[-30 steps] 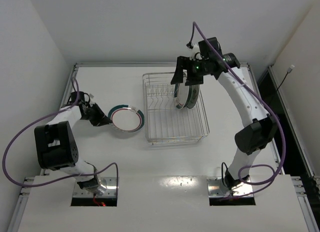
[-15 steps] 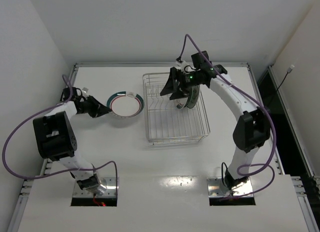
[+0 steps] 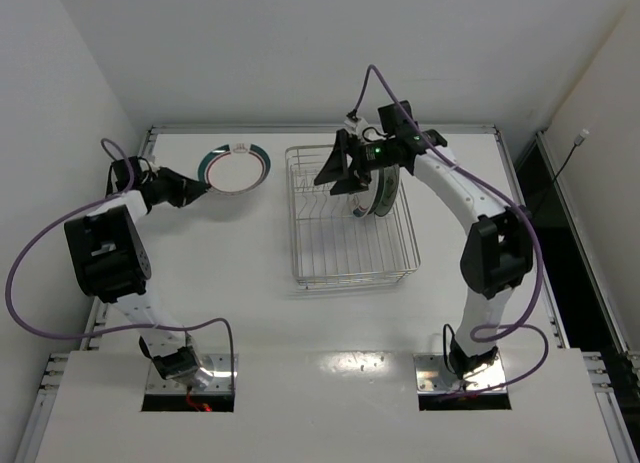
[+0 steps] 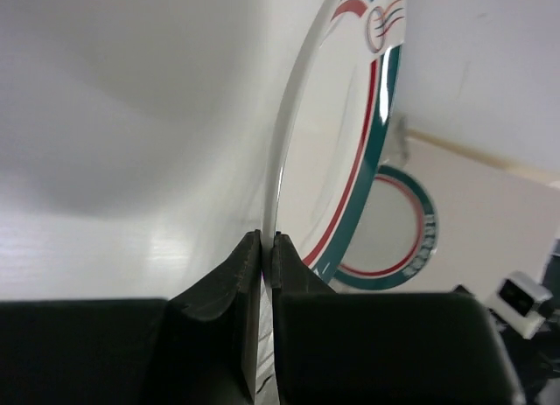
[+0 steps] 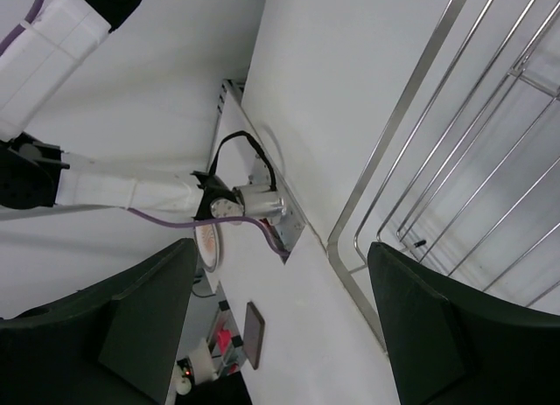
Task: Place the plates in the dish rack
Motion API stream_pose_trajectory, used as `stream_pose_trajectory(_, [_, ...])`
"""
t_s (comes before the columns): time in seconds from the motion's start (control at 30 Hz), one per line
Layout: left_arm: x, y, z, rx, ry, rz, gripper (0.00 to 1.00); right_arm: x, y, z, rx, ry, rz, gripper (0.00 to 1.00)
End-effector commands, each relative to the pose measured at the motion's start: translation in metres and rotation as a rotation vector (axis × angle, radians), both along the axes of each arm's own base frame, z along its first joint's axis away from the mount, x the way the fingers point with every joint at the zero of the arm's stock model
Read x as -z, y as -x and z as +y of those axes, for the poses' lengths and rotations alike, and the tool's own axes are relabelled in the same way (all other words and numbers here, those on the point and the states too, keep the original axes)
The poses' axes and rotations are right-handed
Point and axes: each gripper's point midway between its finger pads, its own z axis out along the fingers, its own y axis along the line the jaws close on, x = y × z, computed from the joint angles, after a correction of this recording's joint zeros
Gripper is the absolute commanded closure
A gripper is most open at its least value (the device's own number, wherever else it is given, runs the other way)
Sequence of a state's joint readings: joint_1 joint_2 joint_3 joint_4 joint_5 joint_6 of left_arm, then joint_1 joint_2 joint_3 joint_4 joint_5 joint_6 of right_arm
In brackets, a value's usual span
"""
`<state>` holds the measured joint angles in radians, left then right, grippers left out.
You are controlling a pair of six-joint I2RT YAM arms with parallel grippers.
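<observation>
Near edge of the counter (image 3: 250, 313): both arm bases, left arm reaching to the far left, right arm arching over the middle.

Mid-counter: the dish rack (image 3: 340, 263), a silver wire basket, sits flat, slightly right of centre. Its near half holds nothing visible. A row of upright dividers runs across its far half.

Racked plates (image 3: 380, 195): standing on edge in the right part of the rack's far half, dark rim towards the camera. The arm in front partly hides them, so I cannot tell the count.

Right claw (image 3: 336, 177): hangs over the rack's far half, just left of the racked plates, fingers wide apart with nothing between them. The right wrist view confirms it: the two dark fingers stand at the frame's sides, with only rack wires, counter, an arm base and a dark flat object in the gap.

Far left: left claw (image 4: 267, 246) is clamped together on the rim of the held plate (image 3: 236, 168), a white plate with a dark green rim and red ring. In the left wrist view the plate runs edge-on up from the pinch. From overhead its face is turned up towards the camera, just left of the rack, near the counter's far edge.

A green-and-red ring (image 4: 398, 234) shows beyond the held plate in the left wrist view. I cannot tell whether it is another plate or a reflection.
</observation>
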<state>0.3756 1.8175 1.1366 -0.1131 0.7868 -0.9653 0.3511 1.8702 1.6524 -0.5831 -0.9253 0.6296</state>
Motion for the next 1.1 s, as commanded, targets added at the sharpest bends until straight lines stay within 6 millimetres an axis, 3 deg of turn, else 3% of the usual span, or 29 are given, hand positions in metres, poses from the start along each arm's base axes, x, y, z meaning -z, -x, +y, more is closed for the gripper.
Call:
stream_pose_trajectory(0.0, [-0.081, -0.025, 0.0, -0.019, 0.069, -0.265, 1.0, -0.023, -0.015, 0.013, -0.034, -0.075, -0.075, 0.24])
stream_pose_trajectory(0.03, [-0.091, -0.024, -0.005, 0.005, 0.108, -0.314, 1.0, -0.029, -0.015, 0.014, -0.043, -0.086, -0.086, 0.24])
stream_pose_trajectory(0.07, [-0.08, -0.01, -0.018, 0.01, 0.179, -0.336, 1.0, -0.031, -0.02, 0.016, -0.043, -0.089, -0.095, 0.24])
stream_pose_trajectory(0.1, [-0.156, 0.007, -0.026, 0.022, 0.327, -0.645, 1.0, -0.032, -0.02, 0.017, -0.047, -0.097, -0.083, 0.24])
stream_pose_trajectory(0.13, [-0.164, 0.015, -0.015, -0.095, 0.463, -0.716, 1.0, -0.032, -0.023, 0.019, -0.054, -0.106, -0.089, 0.24])
stream_pose_trajectory(0.2, [-0.179, 0.029, -0.025, -0.068, 0.651, -0.738, 1.0, -0.044, -0.031, 0.018, -0.042, -0.118, -0.113, 0.24])
stream_pose_trajectory(0.3, [-0.215, 0.03, -0.044, 0.088, 0.579, -0.846, 1.0, -0.045, -0.04, 0.022, -0.049, -0.126, -0.116, 0.24])
stream_pose_trajectory(0.37, [-0.224, 0.035, -0.056, 0.132, 0.546, -0.861, 1.0, -0.05, -0.045, 0.024, -0.05, -0.133, -0.137, 0.24])
stream_pose_trajectory(0.47, [-0.199, 0.048, -0.081, 0.172, 0.553, -0.764, 1.0, -0.049, -0.055, 0.025, -0.024, -0.124, -0.154, 0.24])
stream_pose_trajectory(0.5, [-0.201, 0.055, -0.094, 0.212, 0.516, -0.781, 1.0, -0.053, -0.055, 0.029, -0.027, -0.124, -0.168, 0.24])
stream_pose_trajectory(0.67, [-0.198, 0.075, -0.131, 0.327, 0.506, -0.733, 1.0, -0.031, -0.065, 0.027, 0.02, -0.07, -0.147, 0.24])
stream_pose_trajectory(0.73, [-0.188, 0.081, -0.145, 0.36, 0.5, -0.703, 1.0, -0.036, -0.068, 0.028, 0.032, -0.08, -0.173, 0.24])
stream_pose_trajectory(0.93, [-0.181, 0.088, -0.164, 0.403, 0.496, -0.663, 1.0, -0.038, -0.069, 0.026, 0.059, -0.072, -0.187, 0.24])
stream_pose_trajectory(1.0, [-0.179, 0.086, -0.164, 0.401, 0.49, -0.659, 1.0, -0.048, -0.067, 0.024, 0.069, -0.075, -0.214, 0.24])
stream_pose_trajectory(1.07, [-0.177, 0.086, -0.164, 0.399, 0.486, -0.655, 1.0, -0.044, -0.065, 0.021, 0.086, -0.059, -0.208, 0.24])
